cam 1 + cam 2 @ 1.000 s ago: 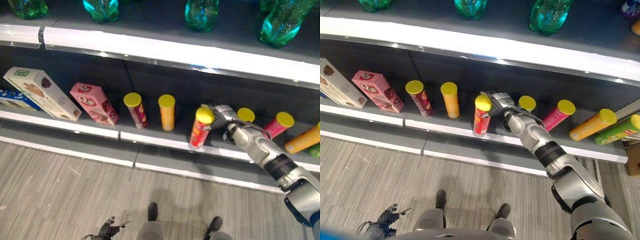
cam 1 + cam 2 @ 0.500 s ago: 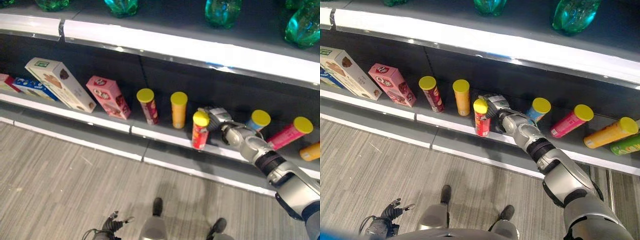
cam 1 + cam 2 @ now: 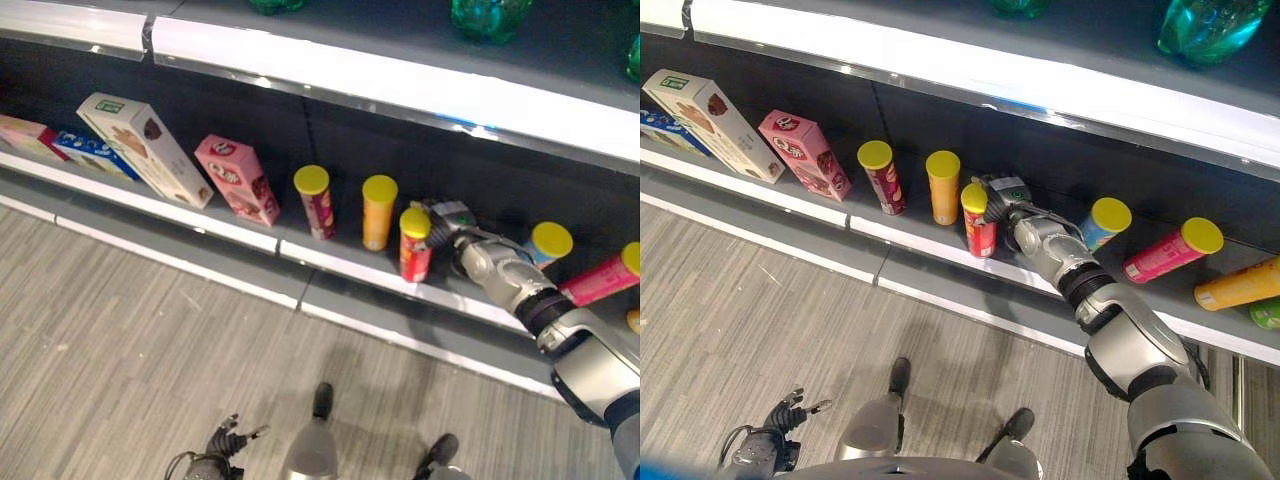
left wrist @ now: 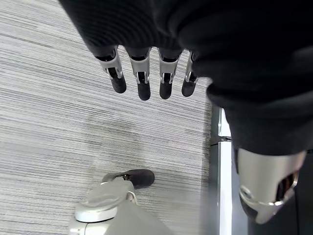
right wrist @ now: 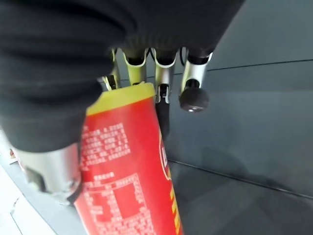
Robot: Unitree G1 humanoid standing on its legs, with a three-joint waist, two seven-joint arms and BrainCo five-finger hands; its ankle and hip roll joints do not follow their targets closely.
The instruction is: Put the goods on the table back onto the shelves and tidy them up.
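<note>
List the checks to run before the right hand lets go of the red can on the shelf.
1. Red can upright on the shelf: ok.
2. Right hand curled round the can: ok.
3. Can's base fully seated, behind the shelf's front edge: cannot tell.
4. Gap to the orange can: ok, apart.
5. Room behind for the hand to draw out past the blue can: cannot tell.
6. Left hand hanging open over the floor: ok.

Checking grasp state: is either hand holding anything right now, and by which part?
Right hand is closed round the upper part of the red can, just below its yellow lid, can standing on the shelf. Left hand hangs open, holding nothing.
</note>
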